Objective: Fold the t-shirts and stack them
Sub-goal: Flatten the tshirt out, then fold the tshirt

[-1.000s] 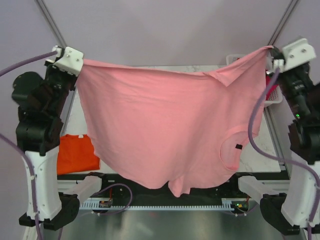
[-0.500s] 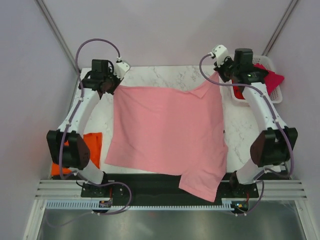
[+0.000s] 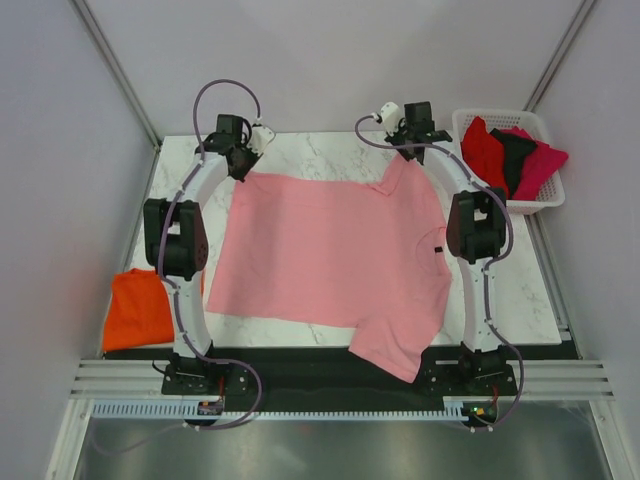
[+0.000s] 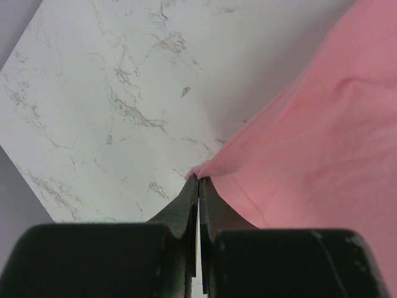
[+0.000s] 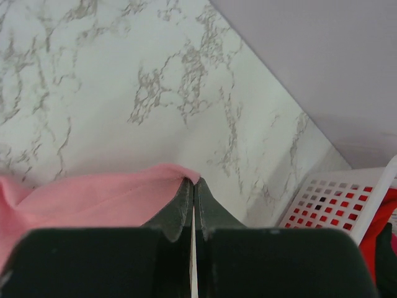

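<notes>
Pink t-shirt (image 3: 330, 250), flat on veined marble (image 3: 320, 150) (corners pinched by left pincer (image 4: 198, 180), right pincer (image 5: 193, 182)).

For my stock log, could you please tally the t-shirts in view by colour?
pink t-shirt: 1
orange t-shirt: 1
red t-shirt: 1
black t-shirt: 1
magenta t-shirt: 1
Total: 5
</notes>
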Available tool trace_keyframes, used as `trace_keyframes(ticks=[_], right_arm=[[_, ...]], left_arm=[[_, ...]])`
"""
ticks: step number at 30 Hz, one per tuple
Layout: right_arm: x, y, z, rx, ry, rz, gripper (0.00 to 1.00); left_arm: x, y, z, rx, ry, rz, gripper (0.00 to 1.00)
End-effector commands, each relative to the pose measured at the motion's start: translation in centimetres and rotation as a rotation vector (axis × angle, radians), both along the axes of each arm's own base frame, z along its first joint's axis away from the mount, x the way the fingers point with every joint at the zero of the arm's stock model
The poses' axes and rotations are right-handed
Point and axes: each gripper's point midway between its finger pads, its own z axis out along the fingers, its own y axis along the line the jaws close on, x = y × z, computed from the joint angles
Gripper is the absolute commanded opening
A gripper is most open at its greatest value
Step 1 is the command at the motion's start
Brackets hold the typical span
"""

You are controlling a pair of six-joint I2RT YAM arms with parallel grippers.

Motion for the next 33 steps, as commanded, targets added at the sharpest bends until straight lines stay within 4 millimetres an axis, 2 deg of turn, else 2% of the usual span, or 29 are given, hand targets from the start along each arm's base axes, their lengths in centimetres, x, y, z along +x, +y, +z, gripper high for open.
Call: trace_keyframes(ticks=[1,6,11,20,24,28,30,33], right_arm=[[3.2,-0.1,3.7,-0.006,-0.137,-0.069,0.00],[5.4,-0.3,3.4,0.001,-0.204,-0.115,0.00],[7.1,0.0,4.2,0.017,-0.287,-0.124,0.00],[9.0,-0.1,4.8,0.002,-0.385,-0.144,0.00],[8.7,0.3,5.3,0.007,-0.382,-0.137,0.00],[7.4,0.4,6.5,0.023,-0.361,-0.132,0.00],[6.2,0.5,7.5,0.039,-0.341,-0.113,0.00],[3.6,0.7,7.3,0.037,-0.253,-0.087,0.00]], left_arm=[[3.1,0.8,1.8,0.032,-0.109,0.050,0.02],[4.2,1.5,1.0,0.073,-0.128,0.074,0.02],[4.9,2.1,1.1,0.092,-0.154,0.101,0.02],[7.3,2.4,4.0,0.095,-0.260,0.123,0.02],[7.1,2.1,4.9,0.085,-0.273,0.119,0.02],[6.2,2.1,5.3,0.085,-0.264,0.103,0.02],[5.6,1.7,5.5,0.079,-0.249,0.070,0.02],[4.4,1.6,5.6,0.080,-0.229,0.052,0.02]])
